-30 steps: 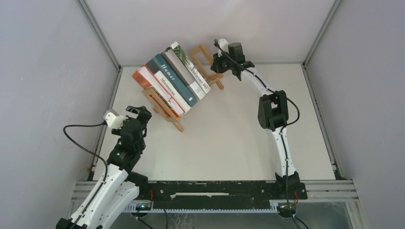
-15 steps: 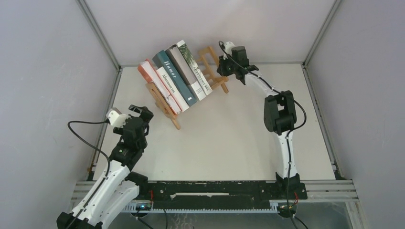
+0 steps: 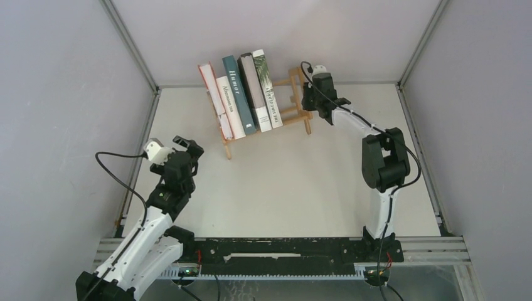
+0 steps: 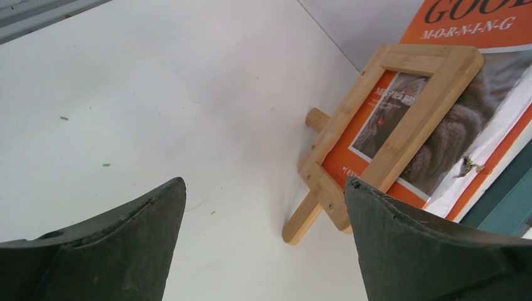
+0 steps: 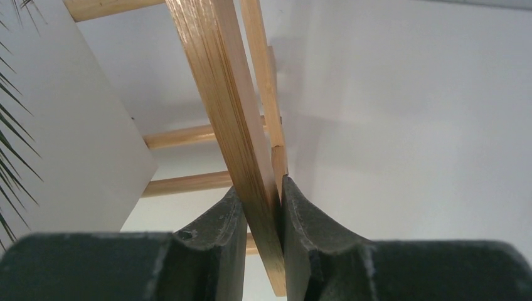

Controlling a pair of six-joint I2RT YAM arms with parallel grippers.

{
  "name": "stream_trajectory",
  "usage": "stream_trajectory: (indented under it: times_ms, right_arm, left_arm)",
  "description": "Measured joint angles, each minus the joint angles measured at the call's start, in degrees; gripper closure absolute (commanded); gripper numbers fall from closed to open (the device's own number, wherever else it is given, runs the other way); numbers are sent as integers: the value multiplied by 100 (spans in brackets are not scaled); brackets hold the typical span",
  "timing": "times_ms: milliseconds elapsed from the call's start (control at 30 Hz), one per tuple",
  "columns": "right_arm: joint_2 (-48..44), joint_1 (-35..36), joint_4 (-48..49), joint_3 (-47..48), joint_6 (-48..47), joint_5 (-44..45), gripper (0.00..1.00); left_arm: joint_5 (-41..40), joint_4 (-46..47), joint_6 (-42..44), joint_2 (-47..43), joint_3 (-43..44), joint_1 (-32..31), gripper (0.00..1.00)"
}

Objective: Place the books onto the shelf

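At upper centre of the overhead view, the right gripper (image 3: 312, 100) pinched an end frame of the shelf (image 3: 295, 114), seemingly to square it up with five books (image 3: 241, 97) standing in it, while the left gripper (image 3: 186, 145) hung lower left, fingers spread and empty.

Losing the orange-red book (image 4: 483, 37) past the top and right edges of the left wrist view, with the shelf (image 4: 408, 113) end frame covering part of its cover picture, leaving the small print there too fine to read, and showing the teal book (image 4: 511, 204) only as a sliver at the right edge. Cutting the palm-leaf book (image 5: 69, 125) off at the left and top edges of the right wrist view, and running the clamped shelf bar out past the top edge. Hiding the right gripper (image 3: 308, 105) fingertips under its own wrist in the top view, and rendering the palm-leaf book's spine lettering too small to read there.
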Motion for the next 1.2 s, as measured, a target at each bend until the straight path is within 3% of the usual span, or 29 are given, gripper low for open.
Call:
stream_trajectory:
  times_ms: [267, 633, 700, 833, 967, 1200]
  right_arm:
    - [-940, 50, -4, -1174, 466, 839, 100]
    - [-1633, 92, -188, -1923, 852, 1473, 100]
    - [-1659, 98, -208, -1945, 883, 1519, 94]
    - [-1670, 107, -219, -1954, 920, 1550, 64]
    - [-1690, 122, -304, -1969, 1086, 1593, 45]
    - [-1816, 122, -592, -1980, 1156, 1554, 35]
  left_arm:
    - [85, 48, 175, 127, 79, 0, 0]
    - [136, 39, 332, -26, 90, 0, 0]
    - [140, 39, 380, -55, 90, 2, 0]
    - [142, 37, 474, -122, 90, 2, 0]
    - [140, 37, 573, -146, 90, 2, 0]
    - [138, -39, 688, -70, 107, 2, 0]
